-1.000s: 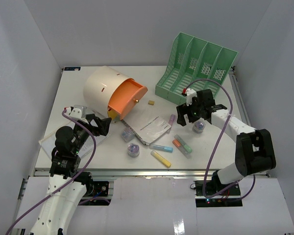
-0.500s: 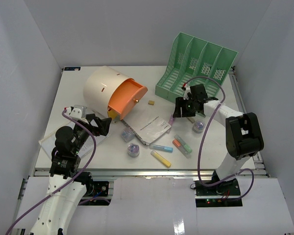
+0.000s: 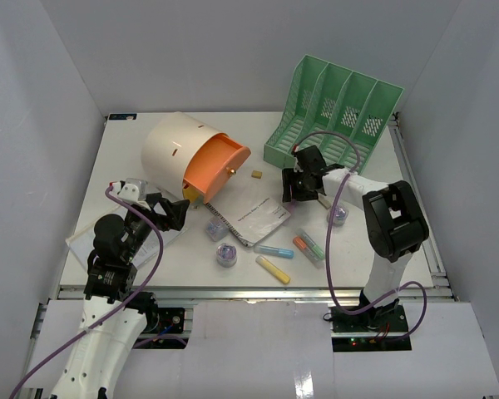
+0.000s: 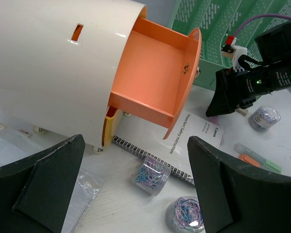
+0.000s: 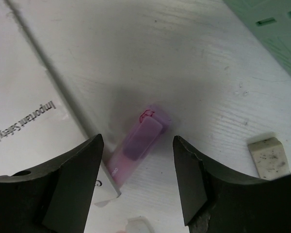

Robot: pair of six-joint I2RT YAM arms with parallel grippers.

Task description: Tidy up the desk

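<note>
My right gripper stands partly open astride a purple highlighter, a finger on each side and neither touching it. The highlighter lies on the desk, just toward 3 o'clock of its middle, beside the edge of a booklet. My left gripper gapes fully wide at 8 o'clock and holds nothing.

The cream drawer box at 11 o'clock has its orange drawer pulled out, showing bare floor. Two clear tubs near 7 o'clock hold coloured paper clips, as does another at 3 o'clock. The green file rack stands at 1 o'clock.

A second ago my right gripper hung wider over the 3 o'clock tub; it has swung toward 9 o'clock. My left has not moved.
</note>
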